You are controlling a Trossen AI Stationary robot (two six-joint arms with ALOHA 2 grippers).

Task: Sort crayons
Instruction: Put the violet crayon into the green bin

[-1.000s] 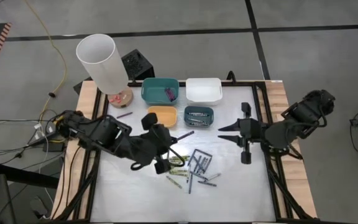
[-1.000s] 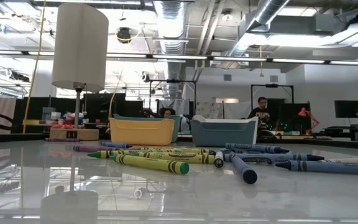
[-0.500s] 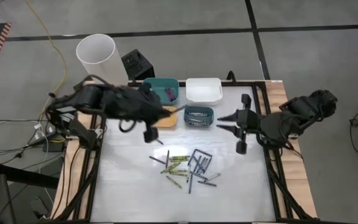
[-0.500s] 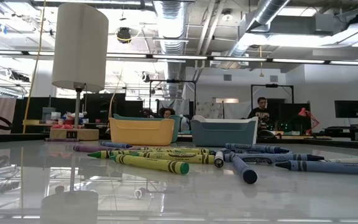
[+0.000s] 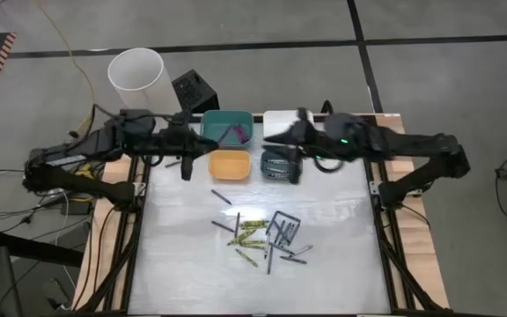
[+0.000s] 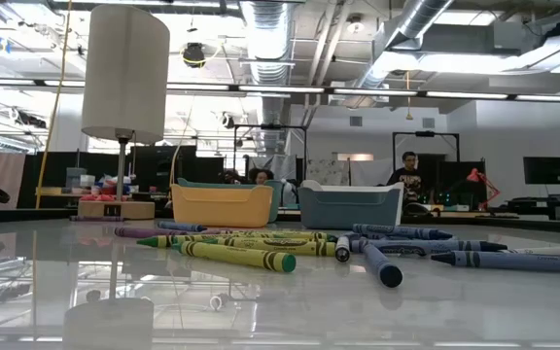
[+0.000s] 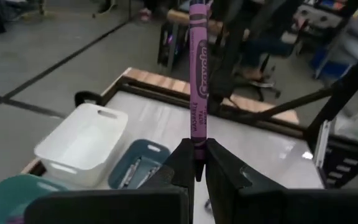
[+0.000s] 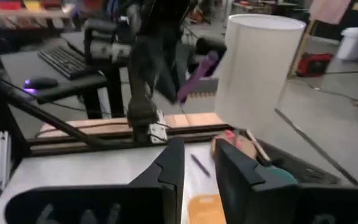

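Holding a purple wax crayon (image 7: 198,93) upright, the left pincer (image 7: 196,163) is clamped on its lower end beside the teal plastic bin (image 5: 227,126).
The right pincer (image 8: 197,163) hovers over the small blue-grey bin (image 5: 280,164), fingers slightly apart and empty. Loose yellow-green, grey and blue crayons (image 5: 264,233) lie scattered mid-counter (image 5: 341,255), well apart from the orange bin (image 5: 229,163) and white bin (image 5: 289,128).
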